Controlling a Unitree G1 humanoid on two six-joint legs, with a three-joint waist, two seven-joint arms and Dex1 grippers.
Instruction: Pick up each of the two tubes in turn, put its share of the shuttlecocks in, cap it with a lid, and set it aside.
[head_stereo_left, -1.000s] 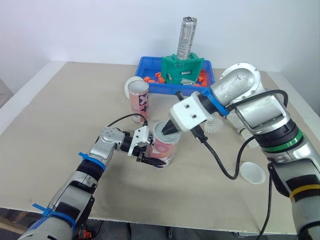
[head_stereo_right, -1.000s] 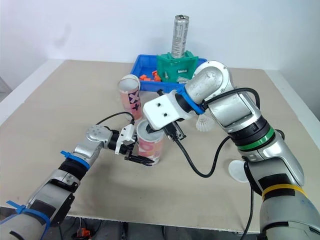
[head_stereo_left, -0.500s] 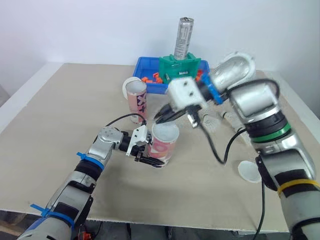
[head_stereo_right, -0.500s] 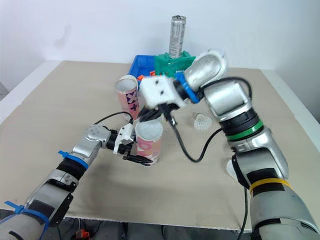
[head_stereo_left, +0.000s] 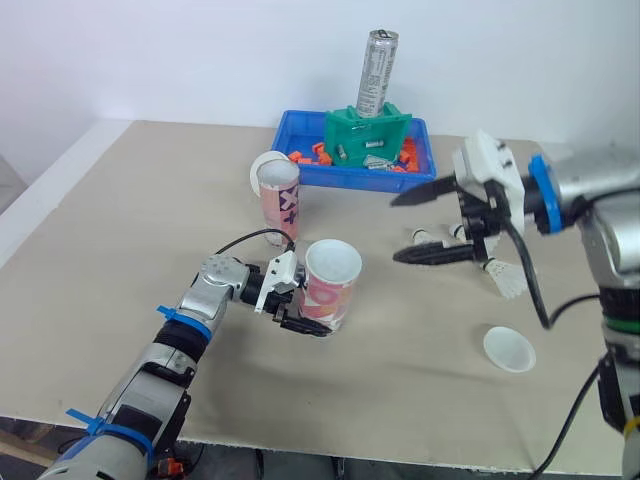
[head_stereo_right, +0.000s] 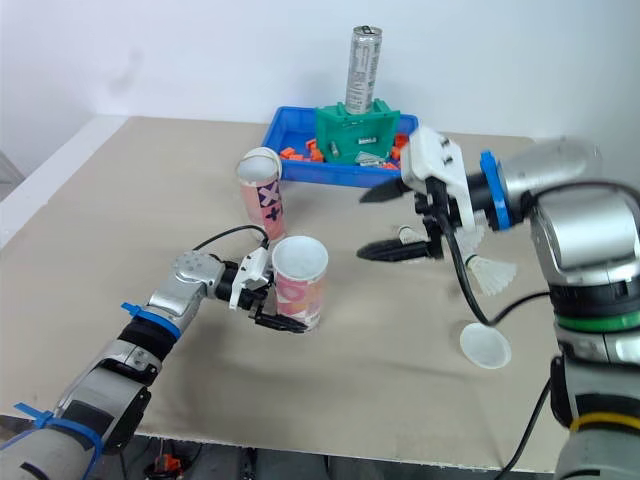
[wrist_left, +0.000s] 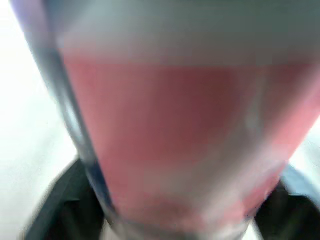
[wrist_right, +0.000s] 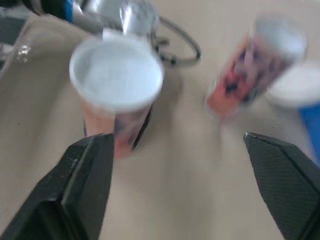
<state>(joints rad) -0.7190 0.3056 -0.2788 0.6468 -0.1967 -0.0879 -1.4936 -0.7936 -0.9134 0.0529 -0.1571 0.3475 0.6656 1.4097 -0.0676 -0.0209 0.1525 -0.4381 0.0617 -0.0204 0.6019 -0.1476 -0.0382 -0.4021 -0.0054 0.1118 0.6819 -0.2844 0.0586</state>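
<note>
The left gripper (head_stereo_left: 308, 312) is opening around a pink tube (head_stereo_left: 332, 285) standing mid-table (head_stereo_left: 120, 250). To its right the right gripper (head_stereo_left: 405, 228) hangs with fingers wide apart, empty. A second tube (head_stereo_left: 279, 200) stands farther left. A lid (head_stereo_left: 508, 348) lies near right, with a shuttlecock (head_stereo_left: 505, 282) just beyond it.

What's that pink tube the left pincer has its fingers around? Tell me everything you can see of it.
The pink tube is a short cylinder, cardboard by its look, with a pink and red print and a white rim. Its top is uncapped and white inside; what it holds I cannot tell. It stands roughly upright, leaning slightly, near the middle of the table. The left pincer is opening around its lower part, with a black finger against its side. Nothing else touches it.
</note>
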